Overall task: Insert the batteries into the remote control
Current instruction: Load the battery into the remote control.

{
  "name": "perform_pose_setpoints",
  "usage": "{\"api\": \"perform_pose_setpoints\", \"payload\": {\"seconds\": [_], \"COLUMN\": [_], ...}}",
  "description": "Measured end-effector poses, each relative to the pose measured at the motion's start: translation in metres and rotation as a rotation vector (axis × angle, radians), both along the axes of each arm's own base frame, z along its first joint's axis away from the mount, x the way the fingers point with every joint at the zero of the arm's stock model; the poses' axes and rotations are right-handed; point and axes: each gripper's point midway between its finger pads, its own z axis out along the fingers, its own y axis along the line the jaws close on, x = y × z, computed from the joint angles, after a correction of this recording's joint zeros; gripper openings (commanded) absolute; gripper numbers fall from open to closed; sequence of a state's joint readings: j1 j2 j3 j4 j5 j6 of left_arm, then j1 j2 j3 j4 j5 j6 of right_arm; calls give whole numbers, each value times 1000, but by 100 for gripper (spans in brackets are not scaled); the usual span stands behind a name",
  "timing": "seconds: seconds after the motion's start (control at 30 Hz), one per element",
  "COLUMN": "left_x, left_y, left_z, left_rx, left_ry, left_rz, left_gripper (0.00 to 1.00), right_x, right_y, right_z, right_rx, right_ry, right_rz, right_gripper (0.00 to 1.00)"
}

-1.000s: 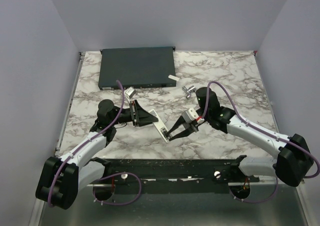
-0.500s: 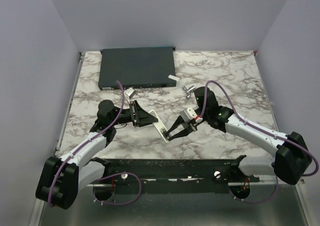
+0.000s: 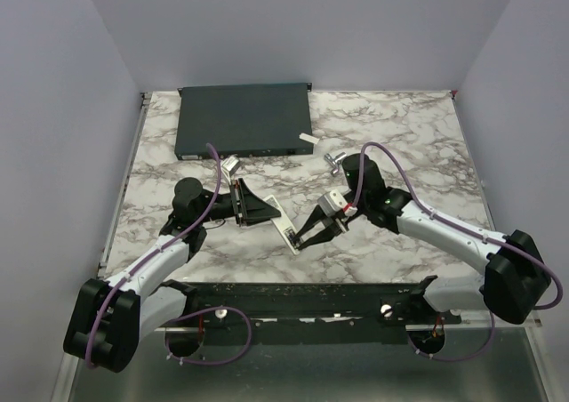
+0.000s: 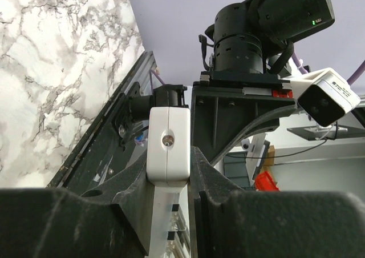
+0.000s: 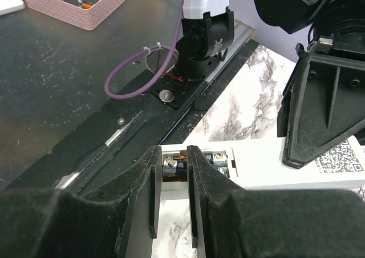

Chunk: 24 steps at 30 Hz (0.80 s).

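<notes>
Remote control (image 3: 286,226): mid-table, clenched in the left gripper (image 4: 169,175), apparently to steady it. Right gripper (image 5: 170,175): partly open against the batteries at the remote's open near-end compartment, likely for seating.

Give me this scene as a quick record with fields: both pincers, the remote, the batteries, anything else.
Left pincer: shut on the remote control
Right pincer: partly open against the batteries, at the remote's opened back
Second battery: lying in the remote beside the first
Elsewhere: dark-grey box at the table's far edge
</notes>
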State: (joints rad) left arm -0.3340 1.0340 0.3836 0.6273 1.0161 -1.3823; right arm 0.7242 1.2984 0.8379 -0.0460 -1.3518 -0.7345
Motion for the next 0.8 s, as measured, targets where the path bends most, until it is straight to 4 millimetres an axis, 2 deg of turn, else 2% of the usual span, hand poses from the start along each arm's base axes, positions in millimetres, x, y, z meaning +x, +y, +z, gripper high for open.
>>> {"api": "perform_pose_setpoints", "payload": {"seconds": [0.8], "left_x": [1], "left_y": [1], "left_z": [4], "left_rx": [-14], "left_ry": [-29], "left_rz": [7], "left_gripper": [0], "right_x": [5], "right_y": [4], "right_z": [-2], "right_rx": [-12], "right_ry": [6], "right_rz": [-10], "right_gripper": [29]}}
